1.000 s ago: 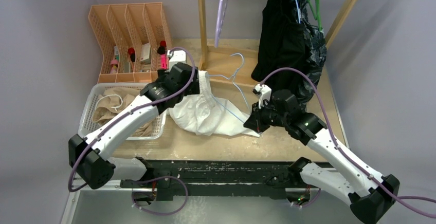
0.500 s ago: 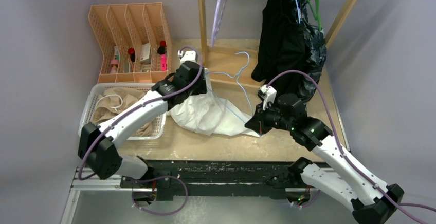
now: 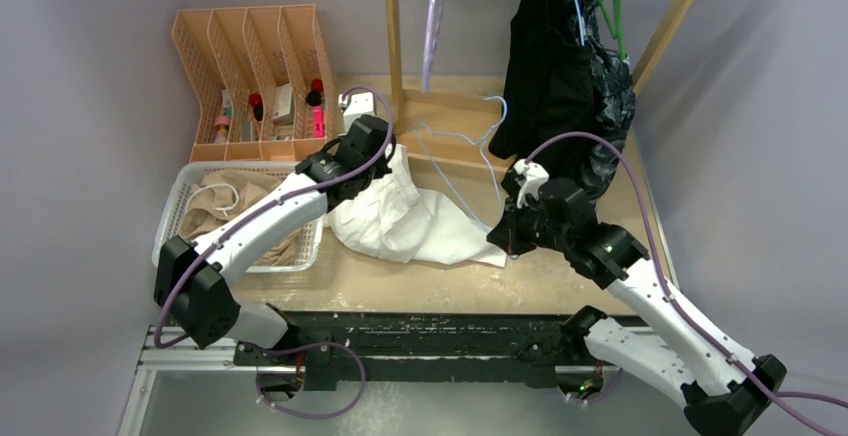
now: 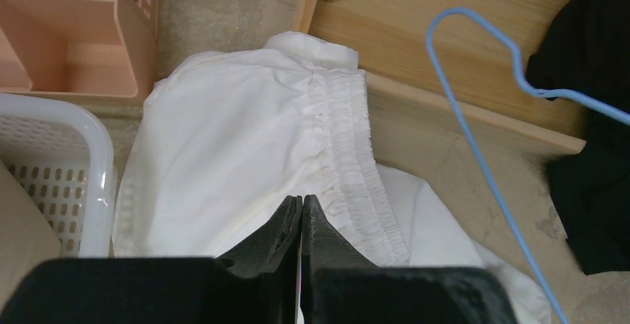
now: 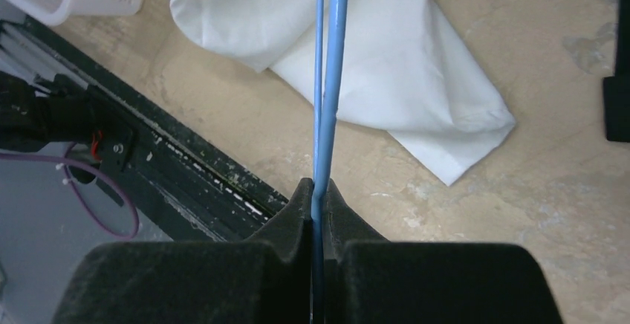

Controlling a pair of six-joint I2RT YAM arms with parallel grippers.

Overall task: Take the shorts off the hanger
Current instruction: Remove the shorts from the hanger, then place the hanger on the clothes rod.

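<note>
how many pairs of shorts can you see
4: a tan pair in the white basket, a white pair on the table, a black pair and a dark patterned pair hanging together at the rack. Others may hide behind them.

Robot lab cell set up for handling clothes.
Plain grey walls (image 3: 90, 156) box in a tan counter (image 3: 400, 281); two white-and-black robot arms (image 3: 260, 226) are bolted to a black metal rail (image 3: 450, 328) at its near edge, trailing purple cables (image 3: 570, 135). A bare wooden garment rack (image 3: 392, 36), an orange plastic slotted organiser (image 3: 250, 46) and a white perforated plastic basket (image 3: 175, 211) stand on it.
</note>
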